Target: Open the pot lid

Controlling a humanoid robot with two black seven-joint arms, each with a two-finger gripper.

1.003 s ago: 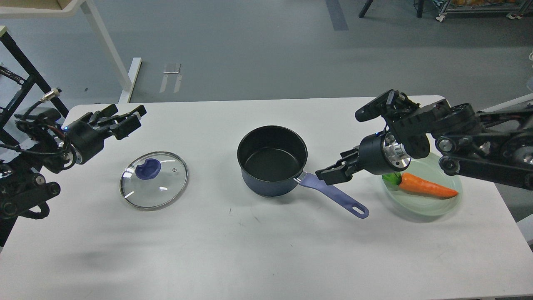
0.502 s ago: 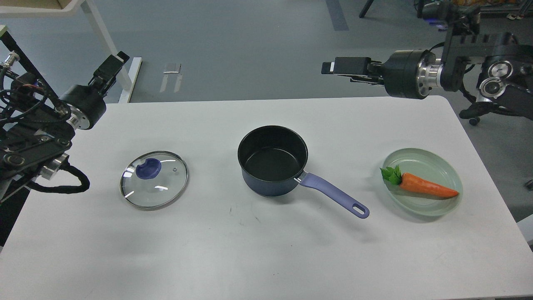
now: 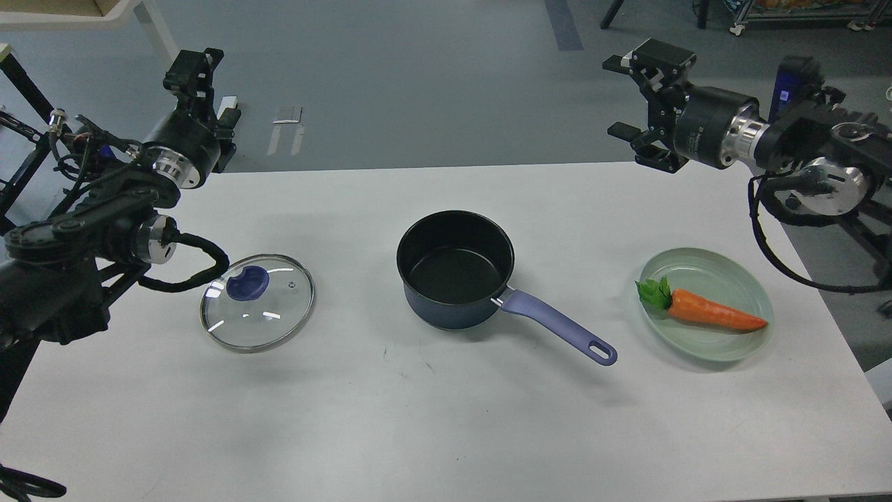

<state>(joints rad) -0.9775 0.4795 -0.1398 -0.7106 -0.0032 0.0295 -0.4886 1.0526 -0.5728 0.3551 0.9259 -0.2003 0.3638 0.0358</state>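
The dark blue pot (image 3: pixel 456 268) stands uncovered at the middle of the white table (image 3: pixel 446 418), its purple handle (image 3: pixel 557 328) pointing right and toward me. Its glass lid (image 3: pixel 258 301) with a blue knob (image 3: pixel 247 282) lies flat on the table to the pot's left. My left gripper (image 3: pixel 209 94) is raised beyond the table's far left corner, open and empty, well away from the lid. My right gripper (image 3: pixel 631 103) is raised over the table's far right edge, jaws wide apart and empty.
A pale green plate (image 3: pixel 732 335) with an orange carrot (image 3: pixel 711 314) sits at the right of the table. A white table leg (image 3: pixel 185 90) and a black frame (image 3: pixel 28 90) stand on the floor behind the left arm.
Both arms have swung up and away from the table. The right gripper left the pot handle and now sits at the far right edge. The left gripper rose past the far left corner.
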